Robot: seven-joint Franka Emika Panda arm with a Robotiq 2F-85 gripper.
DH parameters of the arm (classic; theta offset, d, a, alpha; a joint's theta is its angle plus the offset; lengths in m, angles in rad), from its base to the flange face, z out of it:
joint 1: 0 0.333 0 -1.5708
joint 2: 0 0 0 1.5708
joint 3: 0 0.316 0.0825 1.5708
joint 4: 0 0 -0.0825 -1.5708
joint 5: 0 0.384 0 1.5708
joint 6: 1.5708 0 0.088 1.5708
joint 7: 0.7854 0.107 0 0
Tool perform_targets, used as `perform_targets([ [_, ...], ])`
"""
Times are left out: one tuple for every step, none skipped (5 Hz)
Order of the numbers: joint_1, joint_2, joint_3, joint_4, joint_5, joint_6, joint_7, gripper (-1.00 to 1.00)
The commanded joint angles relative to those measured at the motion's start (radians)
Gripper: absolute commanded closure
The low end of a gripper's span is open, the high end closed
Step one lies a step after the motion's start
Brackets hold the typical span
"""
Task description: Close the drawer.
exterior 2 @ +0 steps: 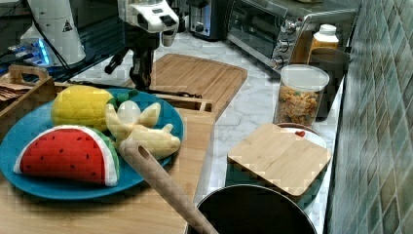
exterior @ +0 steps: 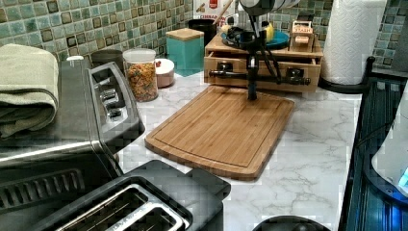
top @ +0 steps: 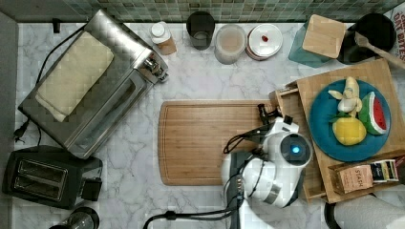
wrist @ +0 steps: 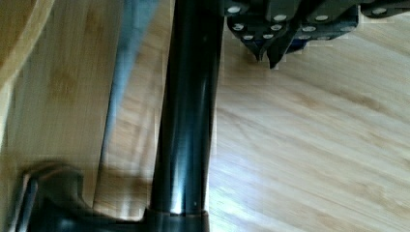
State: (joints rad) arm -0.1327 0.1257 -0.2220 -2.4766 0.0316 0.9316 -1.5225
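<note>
The drawer (exterior: 310, 67) sits under a wooden slab that carries a blue fruit plate. It stands a little way out, and its light-wood rim (top: 285, 98) shows past the slab's edge. A long black bar handle (exterior: 226, 74) runs across its front. My gripper (exterior: 251, 95) points straight down just in front of the handle's middle, tips at the bamboo cutting board (exterior: 221, 130). In the wrist view the gripper (wrist: 269, 57) is shut on nothing, with the black handle bar (wrist: 186, 121) close beside it. In the right view the gripper (exterior 2: 141, 80) hangs behind the plate.
The cutting board (top: 205, 140) fills the counter in front of the drawer. A toaster oven (top: 90, 86) and a black toaster (top: 45, 176) stand at the top view's left. Jars (top: 229, 43) and a teal canister (top: 320, 40) line the tiled wall. A paper towel roll (exterior: 353, 38) stands beside the drawer.
</note>
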Motion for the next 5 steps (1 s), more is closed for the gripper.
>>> perform_targets([
  [-0.137, 0.111, -0.100, 0.379, 0.170, 0.015, -0.369, 1.00],
  [-0.163, 0.160, -0.097, 0.460, 0.159, 0.004, -0.376, 1.00],
  [-0.127, 0.151, -0.153, 0.495, 0.129, -0.028, -0.338, 1.00],
  [-0.158, 0.138, -0.132, 0.528, 0.136, -0.089, -0.344, 1.00],
  [-0.160, 0.137, -0.130, 0.528, 0.135, -0.089, -0.343, 1.00],
])
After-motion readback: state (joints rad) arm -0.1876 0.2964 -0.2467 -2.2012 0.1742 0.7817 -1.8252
